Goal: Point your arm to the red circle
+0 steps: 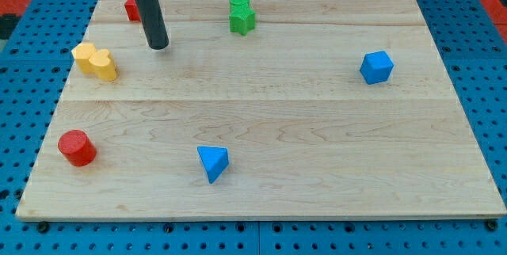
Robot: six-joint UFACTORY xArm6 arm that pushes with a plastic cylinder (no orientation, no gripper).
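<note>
The red circle (pixel 77 147), a short red cylinder, stands near the board's bottom left corner. My tip (pixel 158 47) is at the end of the dark rod in the upper left part of the board, well above and to the right of the red circle. A second red block (pixel 131 7), its shape partly hidden by the rod, sits at the top left, just left of the rod.
Two yellow blocks (pixel 94 60) lie touching each other left of my tip. Two green blocks (pixel 241 13) sit together at the top centre. A blue cube-like block (pixel 376 67) is at the right. A blue triangle (pixel 213 163) is at the bottom centre. The wooden board (pixel 317 128) rests on a blue pegboard.
</note>
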